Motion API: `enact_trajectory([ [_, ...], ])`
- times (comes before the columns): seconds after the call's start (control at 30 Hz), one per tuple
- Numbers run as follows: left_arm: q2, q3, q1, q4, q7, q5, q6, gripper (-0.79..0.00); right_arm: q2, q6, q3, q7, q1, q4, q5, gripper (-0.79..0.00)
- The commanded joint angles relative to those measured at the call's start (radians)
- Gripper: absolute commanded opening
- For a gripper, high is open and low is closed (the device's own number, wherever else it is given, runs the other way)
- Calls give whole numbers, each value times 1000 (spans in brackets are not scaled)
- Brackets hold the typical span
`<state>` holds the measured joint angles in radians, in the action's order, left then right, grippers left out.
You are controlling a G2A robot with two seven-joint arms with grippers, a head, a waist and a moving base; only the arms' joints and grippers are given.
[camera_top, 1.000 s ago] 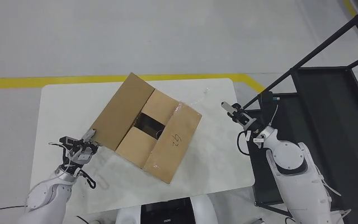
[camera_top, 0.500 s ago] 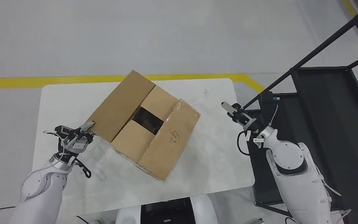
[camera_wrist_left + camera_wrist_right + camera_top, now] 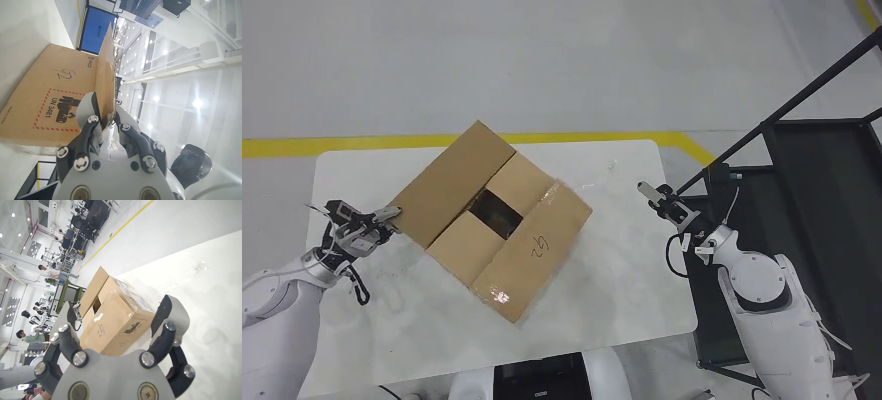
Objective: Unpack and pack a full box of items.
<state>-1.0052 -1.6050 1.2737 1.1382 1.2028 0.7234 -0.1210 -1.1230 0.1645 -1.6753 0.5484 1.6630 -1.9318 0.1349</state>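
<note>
While the left gripper (image 3: 106,113) clamped the flap (image 3: 105,79) of the cardboard box (image 3: 527,245), the right gripper (image 3: 117,310) hung spread apart; the box sat well beyond it.

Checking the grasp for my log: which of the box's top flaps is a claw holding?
The long flap on the left arm's side, raised, its corner pinched in the left claw; the taped flap with handwriting lies flat, untouched.

A handwritten mark (image 3: 537,246), seemingly "92", on a closed flap of the cardboard box (image 3: 447,195), near the top view's centre; the same on its side wall, beside a red-dashed battery hazard label (image 3: 58,111).
</note>
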Motion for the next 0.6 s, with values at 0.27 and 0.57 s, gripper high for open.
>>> enact_trajectory([
  [0.27, -10, 7, -70, -88, 20, 117, 2, 0, 0, 0, 0, 0, 0, 0, 0, 0],
  [0.57, -15, -114, 91, 25, 63, 383, -37, 0, 0, 0, 0, 0, 0, 0, 0, 0],
])
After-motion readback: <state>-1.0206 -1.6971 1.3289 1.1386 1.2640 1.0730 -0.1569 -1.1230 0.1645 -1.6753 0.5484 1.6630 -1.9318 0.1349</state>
